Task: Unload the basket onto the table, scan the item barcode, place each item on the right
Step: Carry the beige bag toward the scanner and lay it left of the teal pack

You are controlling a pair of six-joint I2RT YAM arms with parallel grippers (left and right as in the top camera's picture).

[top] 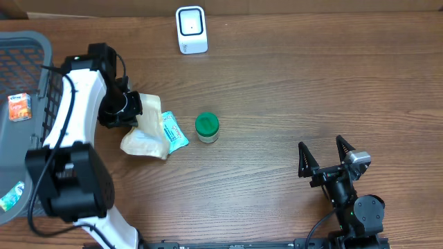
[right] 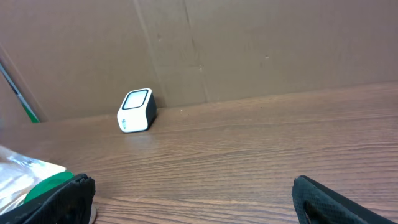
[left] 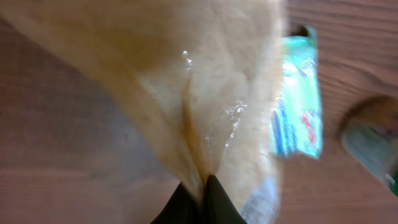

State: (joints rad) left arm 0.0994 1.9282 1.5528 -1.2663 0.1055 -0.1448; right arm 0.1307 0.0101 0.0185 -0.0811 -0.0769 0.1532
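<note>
I am pinching the edge of the cream packet point(left: 205, 93) in my left pincer point(left: 198, 190), its jaws closed tight on a fold of the clear wrapper. The packet is sitting mid-left on the table point(top: 291, 90), with a teal sachet point(top: 173, 130) touching it at 3 o'clock and a green-lidded jar point(top: 207, 127) just beyond. Whether the packet is clear of the wood I cannot tell. So the grasp is looking done, while the carry and the scan itself are not: the scanner point(top: 191, 30) is standing well apart at 1 o'clock, and no barcode is showing to me. My left arm point(top: 69, 114) is arching up from its base beside the basket point(top: 38, 43) at 9 o'clock, its wrist bending back toward 4 o'clock. My right pincer point(top: 324, 162) is idling wide open and empty at 5 o'clock, pointing toward 12.
</note>
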